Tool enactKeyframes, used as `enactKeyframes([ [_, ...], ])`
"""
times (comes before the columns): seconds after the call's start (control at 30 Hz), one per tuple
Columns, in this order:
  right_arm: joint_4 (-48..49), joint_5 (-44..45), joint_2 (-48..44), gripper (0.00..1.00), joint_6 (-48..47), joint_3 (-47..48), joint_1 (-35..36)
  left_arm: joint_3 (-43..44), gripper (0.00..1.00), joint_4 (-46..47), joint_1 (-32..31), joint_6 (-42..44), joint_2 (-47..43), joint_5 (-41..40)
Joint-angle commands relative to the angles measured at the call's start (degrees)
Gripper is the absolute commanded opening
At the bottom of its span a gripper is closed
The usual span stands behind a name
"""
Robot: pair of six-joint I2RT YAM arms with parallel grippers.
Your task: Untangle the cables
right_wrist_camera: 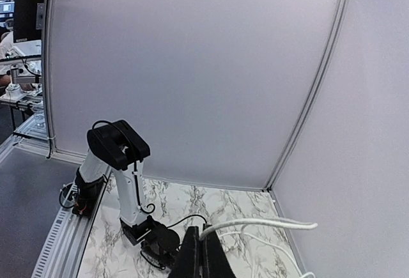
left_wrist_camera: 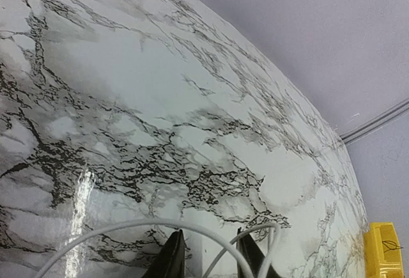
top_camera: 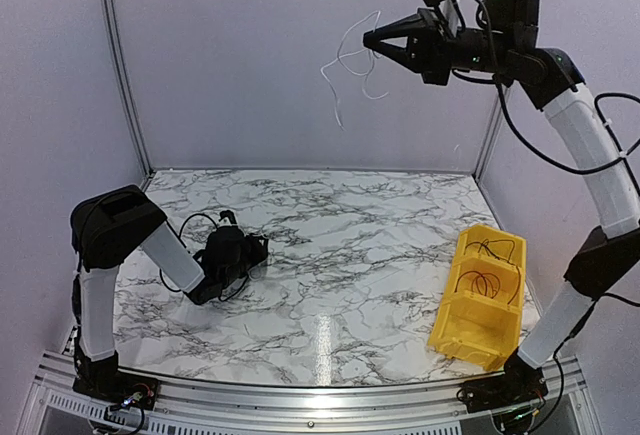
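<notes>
I'm holding the right tool (top_camera: 372,43) pinched together on a white cable (right_wrist_camera: 268,220), dangling at upper centre. The left tool (left_wrist_camera: 212,259), fingers slightly apart, is straddling a second white cable (left_wrist_camera: 128,225) at left on the bench (top_camera: 330,255).

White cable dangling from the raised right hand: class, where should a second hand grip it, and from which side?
Probably the free tail hanging below the loops of the white cable, approached from the left, away from the right hand: it hangs straight and alone, while the loops curl together.
</notes>
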Motion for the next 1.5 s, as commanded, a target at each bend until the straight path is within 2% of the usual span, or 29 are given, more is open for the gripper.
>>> enactKeyframes([
  [0.0,-0.3,1.9,-2.0,0.0,-1.4,-7.7,-2.3,-1.8,0.35,2.2,0.1,1.4,-0.4,4.7],
  [0.13,2.9,2.6,-4.7,0.0,-1.3,-17.8,-3.3,-5.8,0.51,6.2,-1.0,6.3,-6.7,7.8],
  [0.27,6.3,3.4,-6.2,0.0,-1.4,-27.2,-3.5,-10.6,0.64,6.4,-3.3,11.1,-15.9,5.5],
  [0.33,8.0,3.4,-6.3,0.0,-1.1,-30.7,-3.5,-12.6,0.68,6.5,-4.3,13.0,-20.3,4.8],
  [0.6,13.1,0.7,-3.2,0.0,2.7,-36.6,-3.2,-13.2,0.7,7.0,-7.9,21.1,-33.4,3.9],
  [0.83,13.4,0.8,0.1,0.0,3.3,-36.5,-1.9,-7.9,0.69,7.0,-8.4,21.0,-33.0,7.0],
  [1.0,13.8,1.8,0.9,0.0,3.8,-36.8,-1.4,-5.1,0.68,4.8,-9.3,20.9,-31.1,5.0],
  [1.13,13.3,2.8,1.6,0.0,3.5,-36.7,-0.7,-4.0,0.71,-9.4,-9.1,17.7,-31.9,-0.7],
  [1.23,12.5,2.8,1.9,0.0,3.1,-36.3,-0.4,1.7,0.74,-37.9,-6.8,15.4,-29.9,5.8],
  [1.37,12.6,2.9,2.1,0.0,2.7,-36.3,-0.4,2.5,0.75,-57.0,-6.5,15.0,-33.3,12.2],
  [1.47,12.4,2.5,2.9,0.0,2.9,-35.6,-0.1,5.2,0.77,-73.5,-6.4,20.1,-35.4,13.6],
])
